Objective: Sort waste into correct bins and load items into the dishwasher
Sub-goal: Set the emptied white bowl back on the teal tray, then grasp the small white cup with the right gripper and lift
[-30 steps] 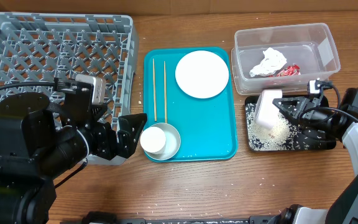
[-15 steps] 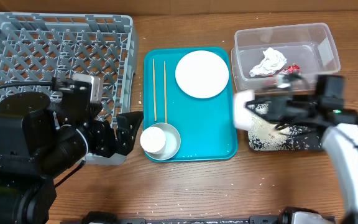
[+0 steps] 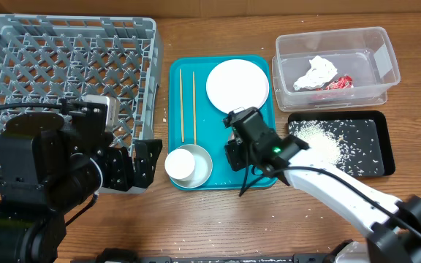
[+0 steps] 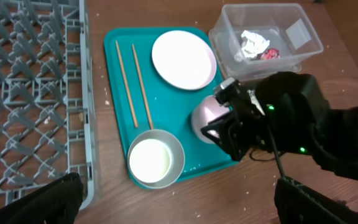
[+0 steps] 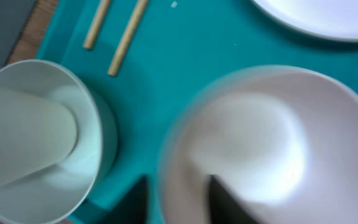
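- Swung over from the black tray (image 3: 371, 146) since a second ago, the right hand (image 3: 237, 150) now hangs above the 4 o'clock part of the teal tray (image 3: 175, 77), and it has carried the small white bowl (image 4: 201, 117) along.
- That hand is letting go of the bowl's rim. The wrist view shows the bowl filling the frame, tilted, its lower edge between two dark fingers (image 5: 224, 200).
- Nearest the robot, the left hand (image 3: 145, 159) hovers over the bench (image 3: 218, 226) at the teal tray's 8 o'clock corner, fingers (image 4: 48, 200) spread wide, holding nothing.
- At the tray's 7 o'clock corner stands the metal bowl (image 3: 203, 169), with the white cup (image 3: 179, 165) inside it.
- At 11 o'clock on the tray lie the two chopsticks (image 3: 193, 106), side by side and pointing away.
- At 1 o'clock sits the plate (image 3: 237, 86), flat.
- At 3 o'clock from the teal tray, the black tray holds the rice (image 3: 320, 140), heaped to its left and scattered to the right.
- At 12 o'clock from the black tray, the clear tub (image 3: 382, 51) holds the napkin (image 3: 317, 73) with the red scrap (image 3: 340, 82) just beside it.
- At 9 o'clock from the teal tray stands the grey rack (image 3: 57, 66).
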Motion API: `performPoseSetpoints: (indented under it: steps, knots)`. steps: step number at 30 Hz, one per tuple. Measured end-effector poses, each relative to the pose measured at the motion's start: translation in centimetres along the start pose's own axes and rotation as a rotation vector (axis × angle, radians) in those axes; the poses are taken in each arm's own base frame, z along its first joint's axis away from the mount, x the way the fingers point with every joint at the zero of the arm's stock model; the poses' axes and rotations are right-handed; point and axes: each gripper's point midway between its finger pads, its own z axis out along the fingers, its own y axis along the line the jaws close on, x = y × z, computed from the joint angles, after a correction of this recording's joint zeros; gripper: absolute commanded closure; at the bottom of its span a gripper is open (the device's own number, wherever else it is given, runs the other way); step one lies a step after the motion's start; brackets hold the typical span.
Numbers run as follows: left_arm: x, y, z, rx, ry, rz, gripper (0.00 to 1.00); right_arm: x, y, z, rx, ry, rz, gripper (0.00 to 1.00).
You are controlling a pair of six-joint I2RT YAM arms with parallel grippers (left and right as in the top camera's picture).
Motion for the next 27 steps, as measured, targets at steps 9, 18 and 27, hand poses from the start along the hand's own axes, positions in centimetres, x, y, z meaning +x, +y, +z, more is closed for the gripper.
performPoseSetpoints:
  steps: [9,18,27]
  knots:
    - [1.3,1.0,1.1,-0.036,0.066,-0.065,0.17,-5.5,-0.8,-6.2,0.017,-0.094,0.107,0.27]
    - [3.7,4.5,5.8,-0.166,0.182,-0.209,0.18,-9.2,4.5,-15.2,-0.262,-0.222,0.089,0.35]
    - [0.6,4.2,4.2,-0.165,0.009,-0.207,0.07,-0.4,10.3,-1.8,-0.249,0.228,0.055,0.44]
